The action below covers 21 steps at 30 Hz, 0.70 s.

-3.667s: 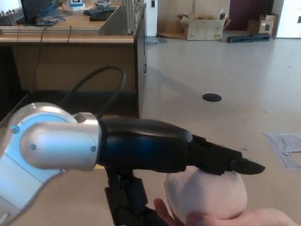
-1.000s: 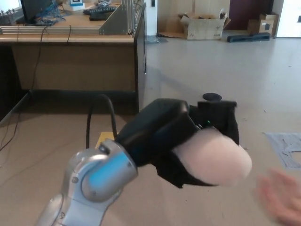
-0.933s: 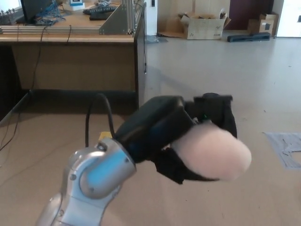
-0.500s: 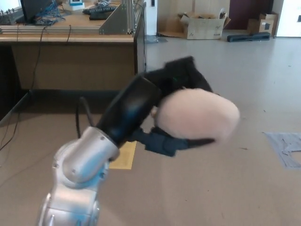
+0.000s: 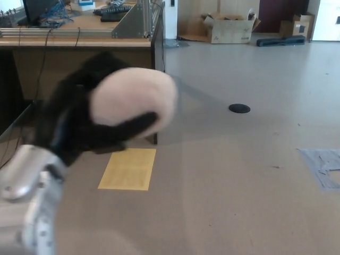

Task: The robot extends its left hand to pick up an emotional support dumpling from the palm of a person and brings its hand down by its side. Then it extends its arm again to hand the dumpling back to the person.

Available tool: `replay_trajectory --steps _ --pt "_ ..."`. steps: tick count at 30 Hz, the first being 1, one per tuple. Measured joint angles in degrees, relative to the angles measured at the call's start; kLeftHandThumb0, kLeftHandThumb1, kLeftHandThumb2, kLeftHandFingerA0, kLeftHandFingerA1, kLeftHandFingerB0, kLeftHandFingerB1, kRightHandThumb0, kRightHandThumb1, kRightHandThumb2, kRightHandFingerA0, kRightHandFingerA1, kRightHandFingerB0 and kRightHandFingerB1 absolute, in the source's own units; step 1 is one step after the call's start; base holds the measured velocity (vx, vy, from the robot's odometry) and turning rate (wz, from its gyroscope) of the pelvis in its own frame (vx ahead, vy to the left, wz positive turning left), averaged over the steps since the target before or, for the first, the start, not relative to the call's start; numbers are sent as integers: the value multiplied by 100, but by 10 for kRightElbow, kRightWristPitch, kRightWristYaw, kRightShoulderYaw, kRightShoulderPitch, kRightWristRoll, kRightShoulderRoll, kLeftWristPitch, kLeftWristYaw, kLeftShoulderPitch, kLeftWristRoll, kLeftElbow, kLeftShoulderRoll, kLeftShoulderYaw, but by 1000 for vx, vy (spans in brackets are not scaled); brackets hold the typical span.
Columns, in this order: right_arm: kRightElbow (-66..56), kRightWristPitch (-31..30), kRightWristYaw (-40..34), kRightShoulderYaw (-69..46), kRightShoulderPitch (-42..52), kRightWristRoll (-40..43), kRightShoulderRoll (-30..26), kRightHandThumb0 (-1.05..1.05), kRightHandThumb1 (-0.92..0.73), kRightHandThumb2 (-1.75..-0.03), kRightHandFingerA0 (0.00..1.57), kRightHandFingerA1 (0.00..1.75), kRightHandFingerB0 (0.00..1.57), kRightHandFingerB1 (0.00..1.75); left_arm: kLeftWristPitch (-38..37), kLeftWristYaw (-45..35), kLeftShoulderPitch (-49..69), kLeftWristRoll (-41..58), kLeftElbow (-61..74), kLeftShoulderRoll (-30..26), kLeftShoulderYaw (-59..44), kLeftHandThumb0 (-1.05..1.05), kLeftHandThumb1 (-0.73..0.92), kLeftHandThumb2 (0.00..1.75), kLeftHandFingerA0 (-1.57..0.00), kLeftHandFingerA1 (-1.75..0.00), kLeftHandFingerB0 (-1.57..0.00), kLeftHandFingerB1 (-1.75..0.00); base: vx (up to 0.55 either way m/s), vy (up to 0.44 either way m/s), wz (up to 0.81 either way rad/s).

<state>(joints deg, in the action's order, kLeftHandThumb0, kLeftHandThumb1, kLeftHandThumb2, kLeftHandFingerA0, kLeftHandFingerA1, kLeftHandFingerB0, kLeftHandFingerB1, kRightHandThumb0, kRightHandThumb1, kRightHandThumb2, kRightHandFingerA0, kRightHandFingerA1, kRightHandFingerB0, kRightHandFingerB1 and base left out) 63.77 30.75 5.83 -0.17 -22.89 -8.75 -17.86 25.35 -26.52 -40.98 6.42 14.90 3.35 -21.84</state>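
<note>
Floor (image 5: 239, 180): pale, smooth, open across the centre and right.

Yellow sheet (image 5: 128, 168): lies flat on the floor, just in front of the desk's near right corner.

Black round disc (image 5: 239, 109): flat on the floor, well apart from the sheet, to the right.

Grey patch (image 5: 321, 167): on the floor at the right edge, irregular outline.

Wooden desk (image 5: 79, 64): upper left; cables (image 5: 50, 21) and a keyboard (image 5: 114, 10) on top, a metal frame (image 5: 139, 21) at its right end.

Open cardboard box (image 5: 229, 27): against the far wall.

Long dark bag (image 5: 281, 41): on the floor beside the box, to its right.

Smaller cardboard box (image 5: 301, 25): far right corner.
</note>
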Motion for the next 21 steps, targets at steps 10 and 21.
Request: replay_trajectory --steps 10,21 --pt "0 0 0 1 -2 0 2 -76 -76 -64 47 37 39 33 70 -8 26 106 -46 -82 -175 -15 61 73 -116 -160 -88 -143 0 0 0" --pt "6 -1 0 4 -3 -1 4 -75 -76 -64 47 37 39 33 142 -31 138 207 -148 -166 -333 -4 68 56 -74 -175 -47 -175 0 0 0"
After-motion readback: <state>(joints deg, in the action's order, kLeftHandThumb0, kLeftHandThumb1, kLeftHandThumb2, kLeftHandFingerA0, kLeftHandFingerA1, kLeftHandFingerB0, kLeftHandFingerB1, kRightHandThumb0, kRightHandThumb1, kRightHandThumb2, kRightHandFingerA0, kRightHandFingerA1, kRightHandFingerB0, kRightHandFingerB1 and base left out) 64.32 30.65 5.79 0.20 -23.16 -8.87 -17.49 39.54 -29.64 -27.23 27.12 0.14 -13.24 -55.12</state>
